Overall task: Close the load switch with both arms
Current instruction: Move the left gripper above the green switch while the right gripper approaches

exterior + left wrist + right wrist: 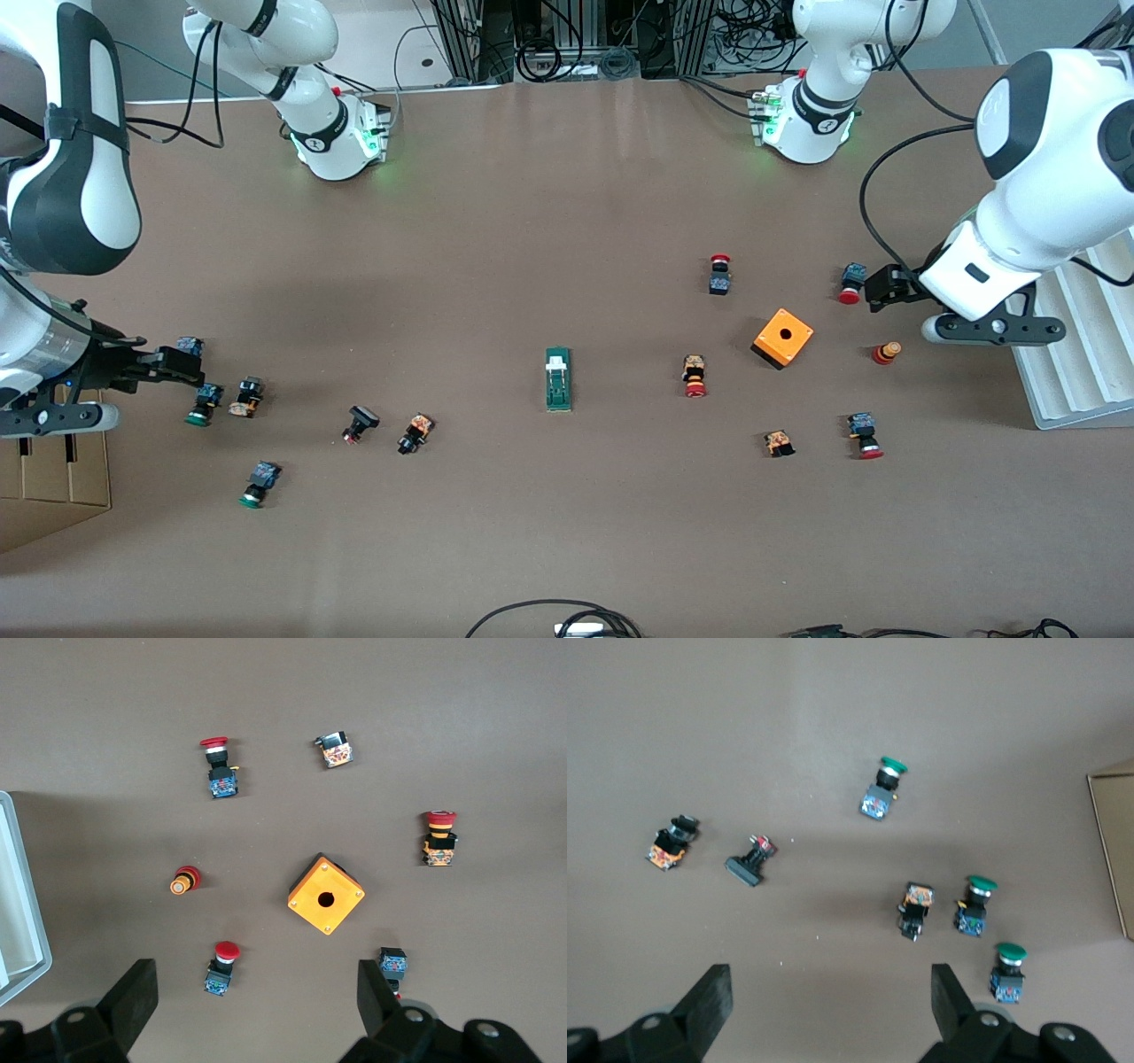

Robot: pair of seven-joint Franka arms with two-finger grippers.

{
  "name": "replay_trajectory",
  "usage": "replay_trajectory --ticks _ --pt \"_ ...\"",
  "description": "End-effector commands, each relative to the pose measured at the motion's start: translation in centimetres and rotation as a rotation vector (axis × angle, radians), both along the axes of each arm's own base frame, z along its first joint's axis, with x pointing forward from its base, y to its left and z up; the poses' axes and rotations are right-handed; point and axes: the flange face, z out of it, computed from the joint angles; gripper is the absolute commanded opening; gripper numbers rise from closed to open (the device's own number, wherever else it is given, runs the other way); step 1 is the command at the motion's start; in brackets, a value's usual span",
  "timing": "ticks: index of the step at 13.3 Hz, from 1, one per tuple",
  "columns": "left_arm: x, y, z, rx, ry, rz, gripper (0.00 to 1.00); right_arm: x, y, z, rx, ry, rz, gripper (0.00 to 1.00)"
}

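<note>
The load switch (pixel 558 378), a narrow green block with a white sliding piece at its farther end, lies alone near the middle of the table. It shows in neither wrist view. My left gripper (pixel 884 288) (pixel 257 994) hangs open over the left arm's end of the table, above a red-capped button (pixel 221 966) and beside the orange box (pixel 326 894). My right gripper (pixel 182 363) (pixel 830 997) hangs open over the right arm's end, with only bare table between its fingers. Neither gripper holds anything.
Small red-capped buttons (pixel 695 376) lie scattered around the orange box (pixel 783 338). Green-capped and black buttons (pixel 205 403) lie toward the right arm's end. A white rack (pixel 1067 354) sits at the left arm's end, a cardboard box (pixel 53 478) at the right arm's end.
</note>
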Motion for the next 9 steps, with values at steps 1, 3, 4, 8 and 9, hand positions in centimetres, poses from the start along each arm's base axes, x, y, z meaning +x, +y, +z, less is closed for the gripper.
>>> replay_trajectory --ticks 1,3,4,8,9 --pt "-0.3 -3.1 1.0 0.016 -0.013 0.067 0.99 1.1 1.7 -0.6 -0.001 -0.023 0.031 1.00" --pt "-1.6 -7.6 1.2 0.025 -0.023 0.134 0.99 1.6 2.6 -1.4 -0.002 -0.037 0.045 1.00" --pt "-2.2 -9.5 1.3 0.027 -0.027 0.151 0.99 1.9 3.4 -1.9 -0.002 -0.037 0.052 1.00" --pt "-4.7 -16.2 1.2 0.053 -0.060 0.196 0.99 3.0 5.9 -3.9 -0.002 -0.064 0.083 1.00" --pt "-5.4 -18.0 1.0 0.064 -0.072 0.202 0.99 3.4 6.1 -4.8 -0.002 -0.067 0.082 1.00"
